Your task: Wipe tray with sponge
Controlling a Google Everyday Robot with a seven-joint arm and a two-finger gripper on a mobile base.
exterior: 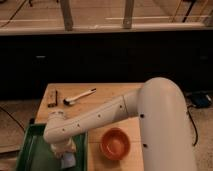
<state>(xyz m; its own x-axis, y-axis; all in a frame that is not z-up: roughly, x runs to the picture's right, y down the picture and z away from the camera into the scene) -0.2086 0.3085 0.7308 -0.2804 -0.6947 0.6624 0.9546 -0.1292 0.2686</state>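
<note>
Reaching into tray [35,150]: claw [64,150] at sponge [68,160] | grip unclear | wooden table [115,97], dark wall [100,55]

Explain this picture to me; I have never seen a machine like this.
The big white shape is a robot arm. A single camera looks down over it at a wooden table. The arm reaches left and down to a dark green tray at the near left. Its gripper, the hand at the arm's end, is low over the tray, with a small pale sponge right beneath it. Beside the tray sits an orange bowl. Farther back lie a white-handled utensil and a small dark object.
</note>
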